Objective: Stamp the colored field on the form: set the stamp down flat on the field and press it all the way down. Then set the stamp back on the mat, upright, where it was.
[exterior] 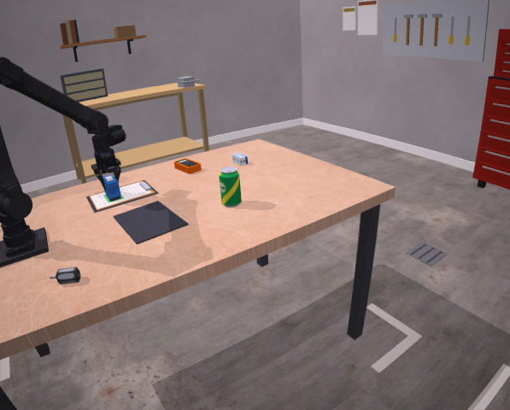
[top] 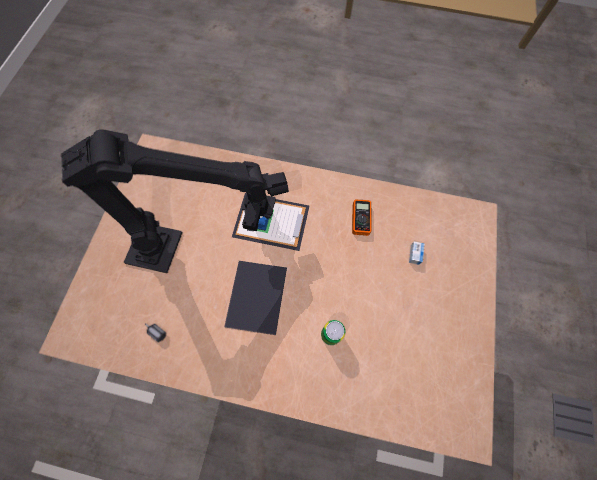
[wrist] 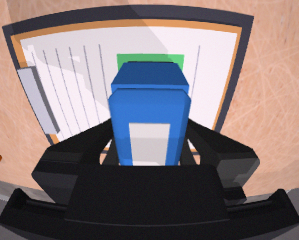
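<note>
My gripper (wrist: pixel 149 118) is shut on the blue stamp (wrist: pixel 149 116). It holds the stamp upright over the green field (wrist: pixel 151 62) on the white form (wrist: pixel 123 80), which lies on a clipboard (top: pixel 270 224). Most of the field is hidden by the stamp; only its far edge shows. From the side the stamp (exterior: pixel 112 187) stands on or just over the field (exterior: pixel 108 199); I cannot tell if it touches. From above the stamp (top: pixel 262 223) sits at the clipboard's left end under the gripper (top: pixel 254 217). The dark mat (top: pixel 256 297) lies bare in front of the clipboard.
An orange multimeter (top: pixel 361 217) lies right of the clipboard. A small white and blue box (top: pixel 416 253) is further right. A green can (top: pixel 333 331) stands right of the mat. A small dark object (top: pixel 155 331) lies near the front left edge.
</note>
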Tool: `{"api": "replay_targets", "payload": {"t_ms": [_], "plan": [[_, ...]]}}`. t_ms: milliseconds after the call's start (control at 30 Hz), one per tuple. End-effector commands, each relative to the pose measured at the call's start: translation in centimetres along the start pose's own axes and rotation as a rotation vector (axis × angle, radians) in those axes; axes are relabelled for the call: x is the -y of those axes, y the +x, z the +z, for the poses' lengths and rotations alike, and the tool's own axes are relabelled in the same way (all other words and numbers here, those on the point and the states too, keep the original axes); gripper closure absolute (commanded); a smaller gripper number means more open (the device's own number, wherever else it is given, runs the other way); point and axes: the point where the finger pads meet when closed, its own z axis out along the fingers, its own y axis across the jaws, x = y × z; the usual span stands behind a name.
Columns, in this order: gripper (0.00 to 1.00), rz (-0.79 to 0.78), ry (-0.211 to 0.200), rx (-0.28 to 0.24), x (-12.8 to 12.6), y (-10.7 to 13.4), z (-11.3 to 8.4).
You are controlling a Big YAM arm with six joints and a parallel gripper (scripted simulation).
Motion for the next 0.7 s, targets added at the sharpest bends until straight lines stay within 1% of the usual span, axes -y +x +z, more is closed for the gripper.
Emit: {"api": "replay_targets", "payload": {"t_ms": [0,500,567,633,667], "plan": [[0.72,0.002,0.019,0.012,-0.2,-0.2,2.5],[0.72,0.002,0.019,0.012,-0.2,-0.2,2.5],[0.72,0.002,0.019,0.012,-0.2,-0.2,2.3],[0.72,0.002,0.002,0.003,-1.0,0.3,1.5],[0.72,0.002,0.002,0.003,-1.0,0.3,1.5]]}}
